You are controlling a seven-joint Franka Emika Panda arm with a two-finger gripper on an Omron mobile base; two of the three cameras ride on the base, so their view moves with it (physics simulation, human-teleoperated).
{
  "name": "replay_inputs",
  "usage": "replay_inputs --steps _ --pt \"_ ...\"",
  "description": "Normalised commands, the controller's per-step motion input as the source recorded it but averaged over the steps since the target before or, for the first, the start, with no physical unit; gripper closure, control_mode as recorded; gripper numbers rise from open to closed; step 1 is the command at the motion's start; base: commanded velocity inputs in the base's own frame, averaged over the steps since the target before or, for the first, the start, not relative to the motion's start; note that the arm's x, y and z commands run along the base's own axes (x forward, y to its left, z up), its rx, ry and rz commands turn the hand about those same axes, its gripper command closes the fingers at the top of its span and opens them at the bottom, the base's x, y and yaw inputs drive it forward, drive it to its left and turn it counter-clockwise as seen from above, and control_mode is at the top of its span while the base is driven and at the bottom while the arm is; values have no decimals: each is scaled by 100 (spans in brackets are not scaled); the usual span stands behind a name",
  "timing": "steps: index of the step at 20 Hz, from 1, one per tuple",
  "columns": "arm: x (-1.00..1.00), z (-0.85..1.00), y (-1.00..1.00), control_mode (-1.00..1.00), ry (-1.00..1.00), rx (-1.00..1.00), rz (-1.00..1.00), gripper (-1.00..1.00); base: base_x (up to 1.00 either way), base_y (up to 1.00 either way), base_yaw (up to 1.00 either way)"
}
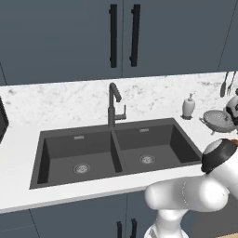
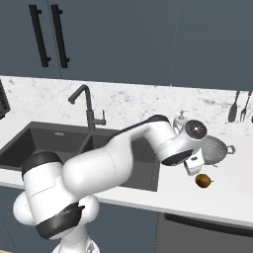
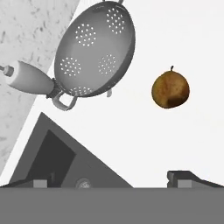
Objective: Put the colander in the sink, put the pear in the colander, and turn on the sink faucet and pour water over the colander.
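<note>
Now, from the left base view, the dark grey rectangular double-basin sink (image 1: pixel 111 153) lies bare, both round drains showing and no stream from the tall slim dark metal faucet (image 1: pixel 113 104) at its back edge, so I judge no step of the task done yet. To the right of the sink, past the white soap dispenser bottle (image 1: pixel 188 106), sits the small silvery perforated metal colander (image 1: pixel 218 120) on the white counter (image 1: pixel 18 186).

Over to the right base view: the white arm reaches across the sink's right end, and the two-finger gripper (image 2: pixel 193 165) hangs just beside the colander (image 2: pixel 215 148), with the small brown roundish pear (image 2: pixel 203 181) on the counter right of the sink, near the front edge.

Hand view next: jaws spread wide, holding nothing, fingertips (image 3: pixel 180 176) apart. Colander (image 3: pixel 96 48) and pear (image 3: pixel 170 89) lie apart, the dispenser (image 3: pixel 28 78) just off the colander's rim. The hand looks poised over the colander, likely lining up on its rim first.
</note>
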Motion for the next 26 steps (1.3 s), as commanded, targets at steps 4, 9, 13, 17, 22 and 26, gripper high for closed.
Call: replay_inputs --steps 4,9,13,17,22,26 --pt "33 -4 0 -100 7 0 -13 -100 0 0 0" --pt "12 -18 -12 -100 12 1 -17 -100 0 0 0" --pt "13 -13 -18 -100 8 5 -19 -100 0 0 0" --pt "17 -8 -11 -100 0 5 -17 -100 0 0 0" --pt "18 -5 -12 -100 0 7 -14 -100 0 0 0" --pt "14 -14 -10 -100 0 6 -10 -100 0 0 0"
